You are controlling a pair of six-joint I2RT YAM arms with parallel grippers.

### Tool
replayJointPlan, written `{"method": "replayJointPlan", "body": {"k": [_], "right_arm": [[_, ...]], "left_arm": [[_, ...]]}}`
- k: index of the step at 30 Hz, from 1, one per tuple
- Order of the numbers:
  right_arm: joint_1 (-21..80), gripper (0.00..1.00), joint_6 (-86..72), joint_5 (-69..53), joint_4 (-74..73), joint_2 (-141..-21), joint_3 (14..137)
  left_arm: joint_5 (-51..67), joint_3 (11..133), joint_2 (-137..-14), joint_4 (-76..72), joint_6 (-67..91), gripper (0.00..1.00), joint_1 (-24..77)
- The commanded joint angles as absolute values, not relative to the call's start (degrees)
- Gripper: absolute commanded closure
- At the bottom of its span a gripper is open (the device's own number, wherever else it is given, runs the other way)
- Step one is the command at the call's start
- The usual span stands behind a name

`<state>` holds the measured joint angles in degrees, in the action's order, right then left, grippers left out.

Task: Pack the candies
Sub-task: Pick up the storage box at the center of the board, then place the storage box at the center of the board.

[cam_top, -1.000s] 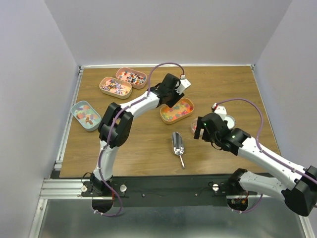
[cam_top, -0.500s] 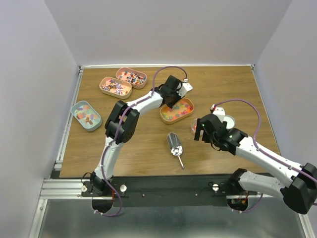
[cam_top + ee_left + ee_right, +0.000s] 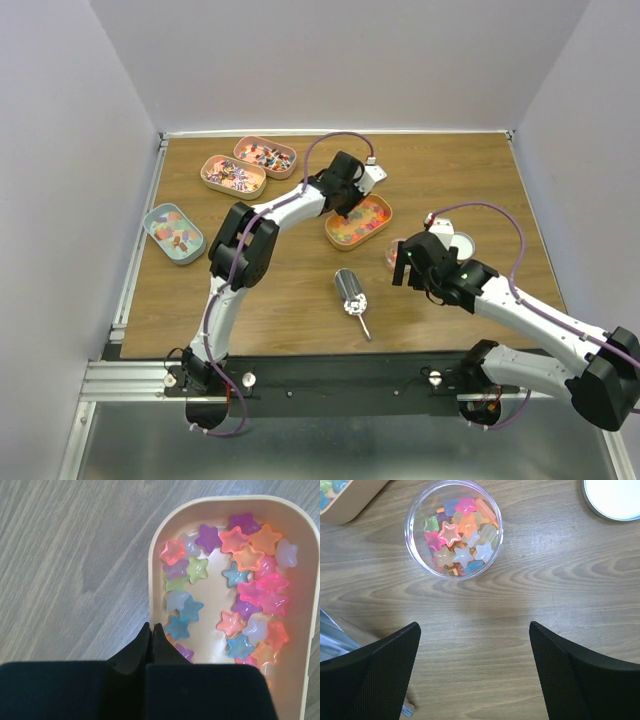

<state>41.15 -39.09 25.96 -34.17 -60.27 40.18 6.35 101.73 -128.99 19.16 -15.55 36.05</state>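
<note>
1. From above: the candies fill the tray under your left tool. The scoop lies on the desk, handle toward the near edge, nearer your right tool.
2. Left wrist: the tool is closed tight at the tray's left wall, with candies just ahead. You cannot tell whether it pinches the wall.
3. Right wrist: the tool stands wide open and empty. The candy jar sits straight ahead, slightly left of centre.

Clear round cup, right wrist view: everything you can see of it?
Clear round cup: see-through, plastic-looking, upright on the wood table, no lid on it. Star-shaped candies, pink, orange, yellow, white and blue, cover its bottom. It sits ahead of the right gripper, whose open fingers do not touch it. A white disc lies apart at upper right.
</note>
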Motion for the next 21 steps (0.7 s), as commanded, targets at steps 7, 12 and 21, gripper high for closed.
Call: {"method": "replayJointPlan", "body": {"k": [7,12,21], "right_arm": [[41.22,0.05,-39.29,28.56,-33.05,-59.77,38.94],[41.22,0.05,-38.94,28.65,-32.0,-59.41,38.5],[41.13,0.05,-37.88,28.39,-30.15,-58.89,37.62]], "left_arm": [[9.49,85.37,-116.99,10.03,-3.61,1.0,31.03],[5.73,76.74,-107.68,4.93,5.0,1.0,29.01],[-6.47,57.41,-86.33,-0.97,20.29,1.0,22.51]]}}
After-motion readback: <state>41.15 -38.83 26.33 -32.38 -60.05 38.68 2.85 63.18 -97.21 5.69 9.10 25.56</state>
